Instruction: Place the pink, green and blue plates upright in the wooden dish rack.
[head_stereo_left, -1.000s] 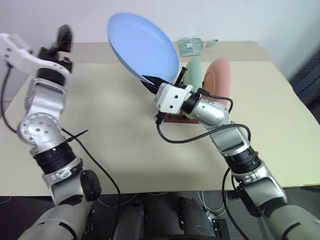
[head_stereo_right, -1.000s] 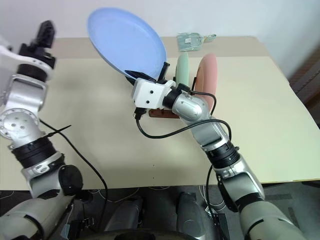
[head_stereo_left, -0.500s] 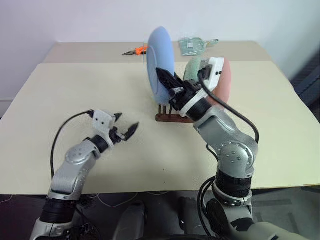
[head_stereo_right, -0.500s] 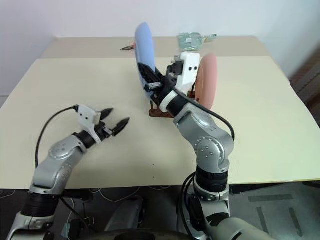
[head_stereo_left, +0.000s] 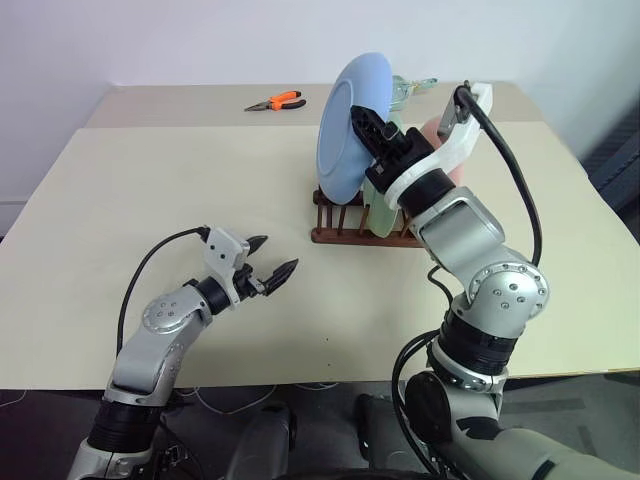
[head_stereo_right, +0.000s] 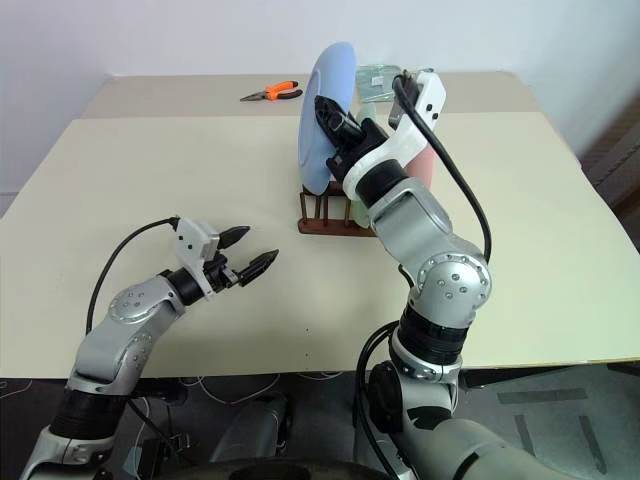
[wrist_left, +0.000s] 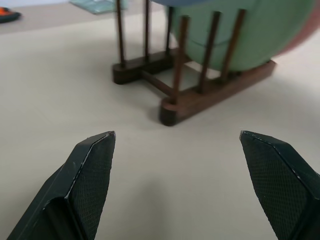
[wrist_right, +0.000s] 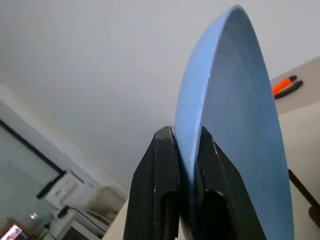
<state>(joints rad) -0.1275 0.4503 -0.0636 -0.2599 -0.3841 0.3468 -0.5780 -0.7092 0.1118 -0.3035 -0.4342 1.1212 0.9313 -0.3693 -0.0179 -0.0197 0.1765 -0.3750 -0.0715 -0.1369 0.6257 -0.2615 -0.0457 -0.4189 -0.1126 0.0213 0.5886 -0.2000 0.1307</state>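
Over the beige table (head_stereo_left: 120, 190), seen from the head cameras, the right gripper (head_stereo_left: 372, 128) clamps the rim of the blue plate (head_stereo_left: 350, 125), held on edge above the 9 o'clock end of the wooden dish rack (head_stereo_left: 352, 226). That arm hides most of the green plate (head_stereo_left: 383, 205) and the pink plate (head_stereo_left: 432, 130) standing toward 3 o'clock in the rack. Orange pliers (head_stereo_left: 275, 101) lie at 11 o'clock. At 8 o'clock of the rack, the left gripper (head_stereo_left: 270, 268) hovers low, its fingers spread and empty.

Left wrist view: between the parted fingertips (wrist_left: 92, 165) the rack's pegs stand; the green plate is cut off above, with only a pink sliver behind it.

Right wrist view: both fingers (wrist_right: 160, 175) pinch the blue plate's edge; its lower rim is cut off.
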